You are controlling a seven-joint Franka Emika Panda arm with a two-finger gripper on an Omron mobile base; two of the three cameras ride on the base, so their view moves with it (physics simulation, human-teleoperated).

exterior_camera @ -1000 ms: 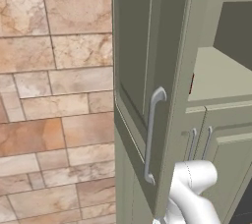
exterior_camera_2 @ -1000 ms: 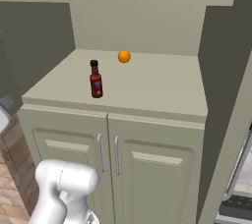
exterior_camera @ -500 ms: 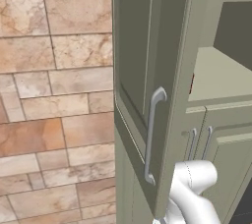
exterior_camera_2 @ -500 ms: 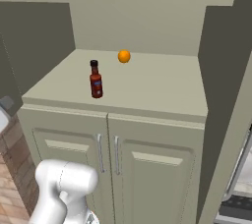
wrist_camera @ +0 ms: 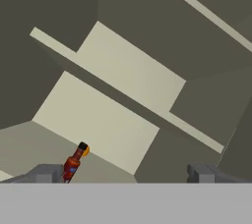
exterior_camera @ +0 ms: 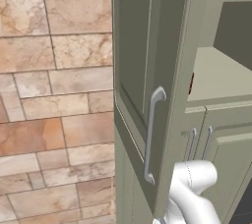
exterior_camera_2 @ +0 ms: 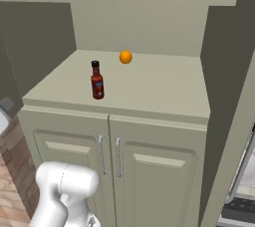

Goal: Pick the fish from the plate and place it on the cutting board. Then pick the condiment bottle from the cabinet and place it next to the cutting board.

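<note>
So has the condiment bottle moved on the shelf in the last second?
No. The condiment bottle stands at the same spot in front of the orange ball.

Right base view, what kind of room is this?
Most likely a kitchen: a sage-green cabinet with a shelf recess holds a condiment bottle and a small orange ball, and a tiled stone wall stands beside it.

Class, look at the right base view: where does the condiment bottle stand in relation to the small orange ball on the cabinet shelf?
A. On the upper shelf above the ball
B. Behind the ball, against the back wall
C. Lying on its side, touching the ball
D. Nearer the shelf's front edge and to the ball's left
D: the condiment bottle stands upright near the front of the cabinet shelf, apart from the orange ball, which sits farther back and to its right.
</note>
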